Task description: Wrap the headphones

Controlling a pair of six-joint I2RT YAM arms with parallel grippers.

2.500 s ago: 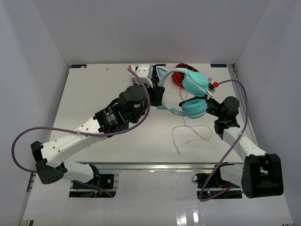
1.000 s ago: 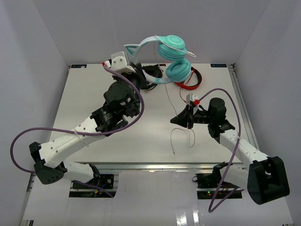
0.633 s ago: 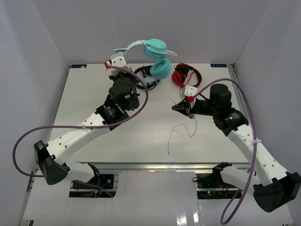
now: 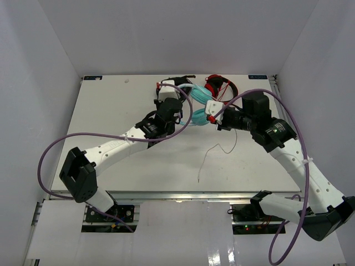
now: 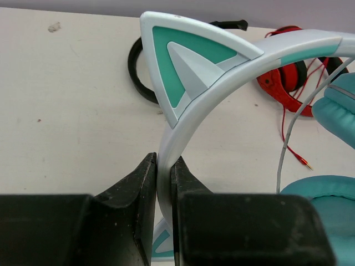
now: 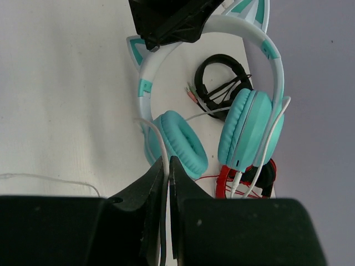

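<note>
Headphones, place: your teal headphones [image 4: 198, 116] are at the far middle of the worktop [image 4: 105, 116], strung between your two wrists. I cannot tell whether the earcups touch the surface.
Headphones, heading: from the right wrist, the pale headband [image 6: 270, 61] arches with its crown toward your left pincer [image 5: 164, 166] and both cups toward your right pincer [image 6: 166, 165]. The long axis runs crown-to-cups, from one pincer to the other.
Earcups: in that same view the left earcup [image 6: 177, 144] turns its cushion toward the camera, while the right earcup [image 6: 244, 130] shows more edge-on.
Cat ear: from the left wrist, one cat-ear point [image 5: 188, 66] stands just above your fingers, tip upward in the frame, teal inset facing the lens.
Left pincer: pressed onto the headband, with the pale band sandwiched between both fingers just below that ear.
Right pincer: fingers all but pressed together, pinching the thin white cable [image 6: 157, 141], which curves down off the headband side into the slit between them.
Cable, loose part: in the top view the rest trails from your right pincer toward the near edge and lies slack on the worktop in a thin wandering line, its end well apart from both arms.
Neighbours: black headphones [image 5: 138, 72] and red headphones [image 5: 280, 83] lie flat on the worktop beyond the teal set, toward the far edge. A thin red cord with a small plug [image 5: 303, 161] runs out from the red pair.
</note>
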